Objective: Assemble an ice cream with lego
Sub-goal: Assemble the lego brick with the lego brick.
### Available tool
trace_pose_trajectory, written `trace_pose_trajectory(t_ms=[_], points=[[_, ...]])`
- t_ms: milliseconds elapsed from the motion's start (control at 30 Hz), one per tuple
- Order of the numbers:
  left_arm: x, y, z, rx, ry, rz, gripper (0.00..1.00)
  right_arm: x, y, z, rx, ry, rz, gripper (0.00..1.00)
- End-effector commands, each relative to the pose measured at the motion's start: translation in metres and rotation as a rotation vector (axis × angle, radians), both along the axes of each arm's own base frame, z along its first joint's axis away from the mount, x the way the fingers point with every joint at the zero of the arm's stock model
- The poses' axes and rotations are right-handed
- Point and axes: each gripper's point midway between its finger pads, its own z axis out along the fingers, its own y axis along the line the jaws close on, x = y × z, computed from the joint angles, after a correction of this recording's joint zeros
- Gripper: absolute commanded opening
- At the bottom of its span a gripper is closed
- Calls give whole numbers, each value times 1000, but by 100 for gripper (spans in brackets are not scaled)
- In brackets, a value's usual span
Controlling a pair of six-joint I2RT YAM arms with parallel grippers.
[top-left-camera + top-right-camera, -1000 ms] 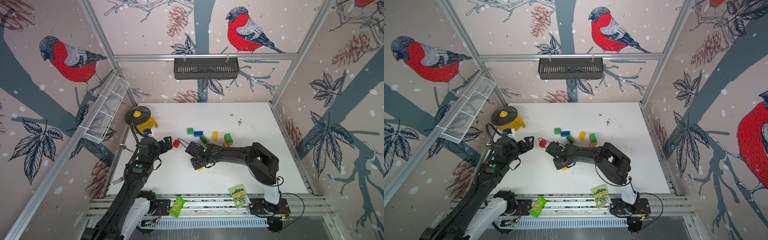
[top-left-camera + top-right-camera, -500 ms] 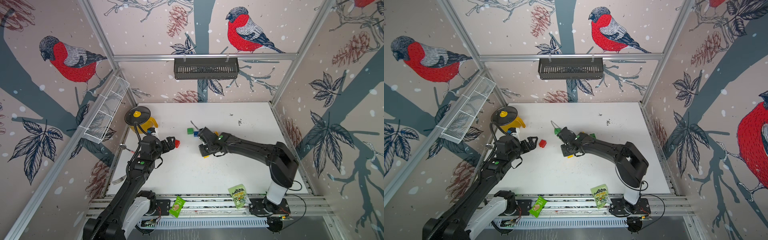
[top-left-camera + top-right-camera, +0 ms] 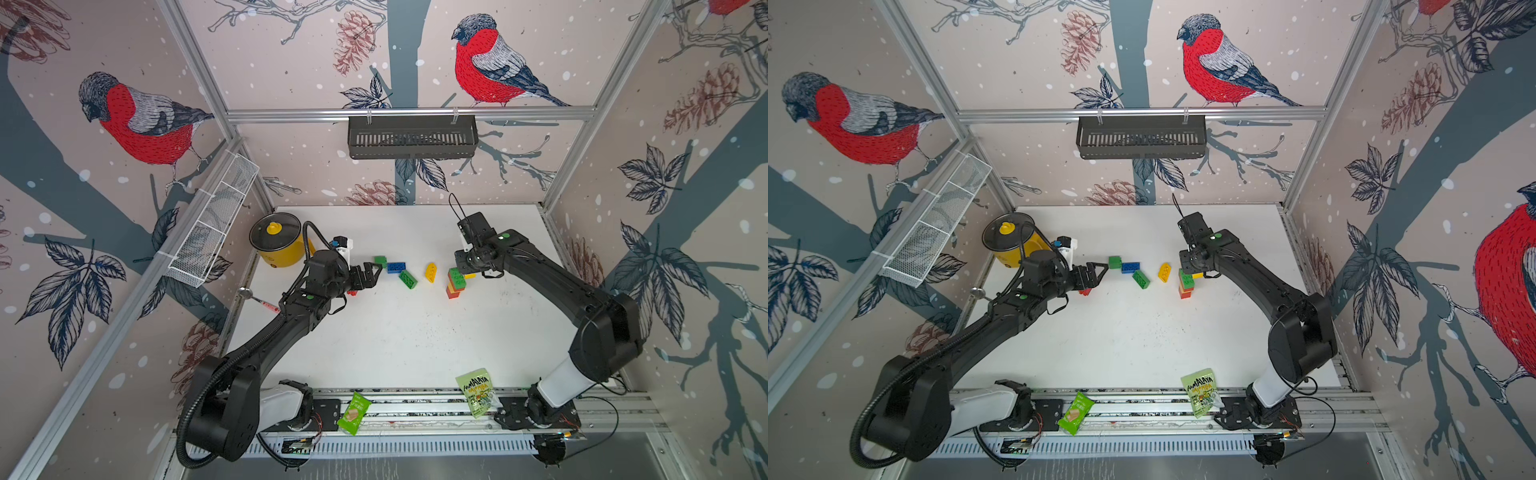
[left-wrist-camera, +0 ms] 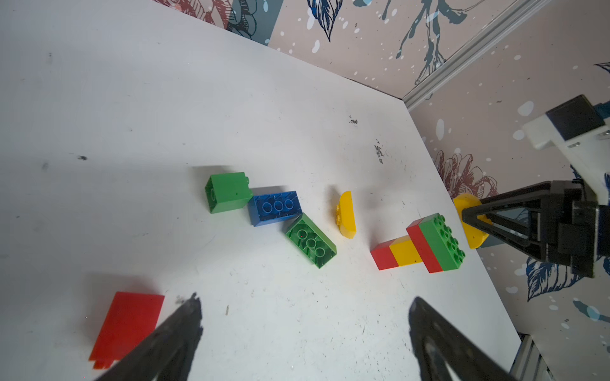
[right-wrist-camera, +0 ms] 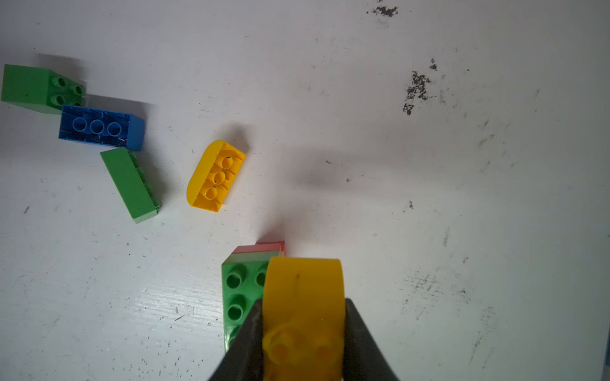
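Brick in my claw, tower on the table.
My right claw (image 5: 304, 313) is pinching a half-round yellow brick (image 5: 303, 283), holding it just beside the green top of the red, yellow, red and green tower (image 4: 425, 242) standing on the white table (image 3: 415, 340). My left claw (image 4: 306, 298) is hanging spread wide and empty, a red brick (image 4: 127, 325) lying beside one finger. A green cube (image 4: 227, 193), a blue brick (image 4: 275, 207), a long green brick (image 4: 310, 240) and a second half-round yellow brick (image 4: 346, 214) are lying loose between my claws.
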Motion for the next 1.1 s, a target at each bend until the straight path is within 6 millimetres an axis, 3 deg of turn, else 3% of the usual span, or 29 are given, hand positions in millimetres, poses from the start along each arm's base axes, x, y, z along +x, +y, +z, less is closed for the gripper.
trace_pose_trajectory(t_ms=[0,367,600,1067], points=[[5,-9,9,-11,-45,-49,97,-3,2,0,-15,19,20,24],[1,-18,1,-16,-37,-95,97,-1,17,0,-20,18,49,24],[0,-17,-1,-5,-29,-91,97,-3,22,-10,-24,48,72,24],[-3,-11,-1,14,-31,-73,97,-9,25,-9,-23,51,97,24]])
